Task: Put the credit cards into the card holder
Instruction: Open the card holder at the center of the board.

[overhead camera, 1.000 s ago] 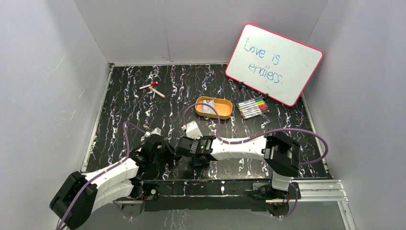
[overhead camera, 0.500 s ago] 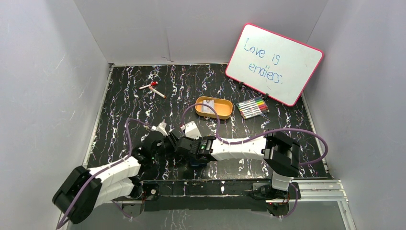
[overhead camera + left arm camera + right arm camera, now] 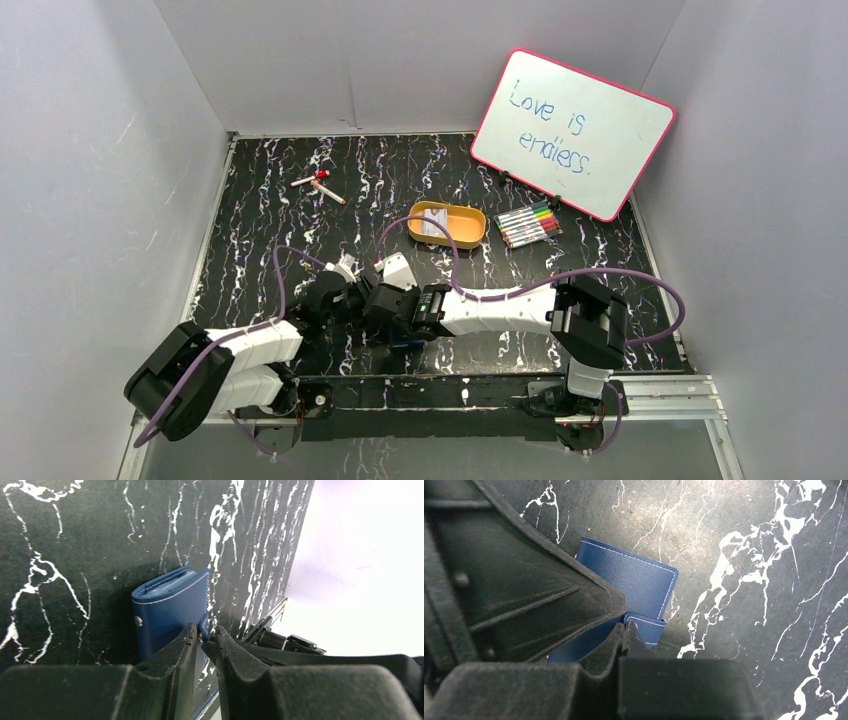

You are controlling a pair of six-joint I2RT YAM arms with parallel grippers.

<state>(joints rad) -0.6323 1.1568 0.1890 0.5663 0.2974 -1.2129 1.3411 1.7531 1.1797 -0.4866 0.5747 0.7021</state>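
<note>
The navy card holder (image 3: 167, 607) lies folded on the black marbled table, also seen from the right wrist (image 3: 634, 580); in the top view the wrists hide nearly all of it. My left gripper (image 3: 204, 636) is open by a narrow gap, astride the holder's tab edge. My right gripper (image 3: 622, 625) is shut, its tips pressed together against the end of the snap tab (image 3: 646, 627); nothing shows between them. Both grippers meet at mid-table (image 3: 375, 297). One pale credit card (image 3: 432, 225) lies in the orange tray (image 3: 472, 232).
A pink-framed whiteboard (image 3: 572, 135) leans at the back right, with a pack of coloured markers (image 3: 528, 225) before it. Two loose pens (image 3: 320, 185) lie at the back left. Grey walls close in three sides.
The left arm has swung forward and right until its gripper meets the right one, and its jaws have gone from shut to slightly apart. The right arm has barely shifted.
</note>
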